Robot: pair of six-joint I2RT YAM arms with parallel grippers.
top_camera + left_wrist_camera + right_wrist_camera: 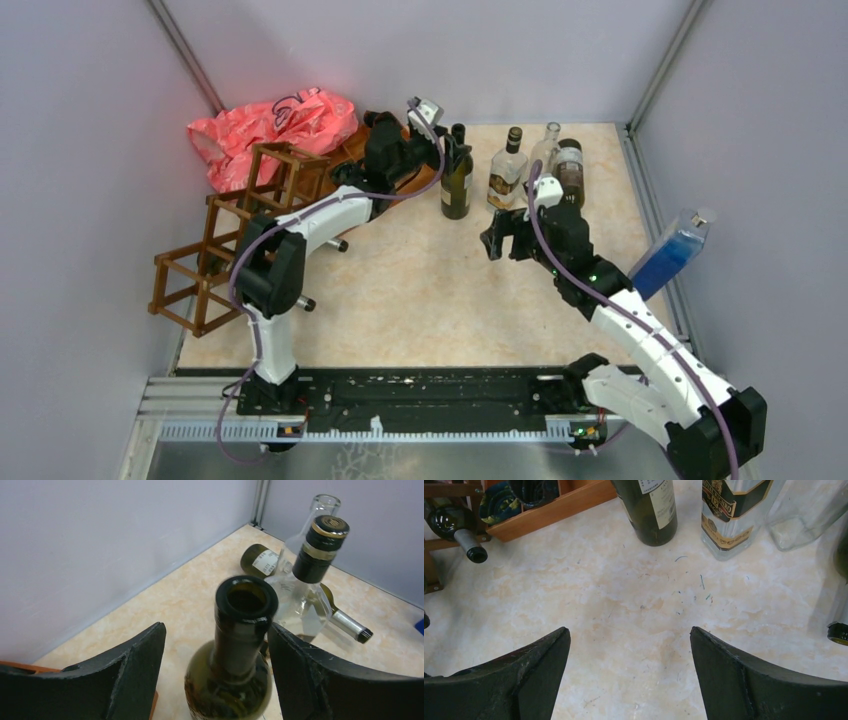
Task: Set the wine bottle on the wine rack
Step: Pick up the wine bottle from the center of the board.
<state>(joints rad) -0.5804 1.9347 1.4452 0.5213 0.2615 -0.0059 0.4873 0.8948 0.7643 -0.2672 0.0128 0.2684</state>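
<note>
On the beige marbled table stand a dark wine rack, a pink plastic bag, an orange-brown tray, a green wine bottle, a labelled spirit bottle and a clear bottle; a dark bottle lies flat.

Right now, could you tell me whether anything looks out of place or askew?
One dark bottle lies on its side behind the capped clear bottle, and a blue bottle leans against the right wall.

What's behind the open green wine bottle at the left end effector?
Behind the green wine bottle: a black-capped clear liquor bottle, an uncapped clear bottle, and one dark bottle lying flat, labelled and foil-necked. The green bottle's neck covers the liquor bottle's left edge.
</note>
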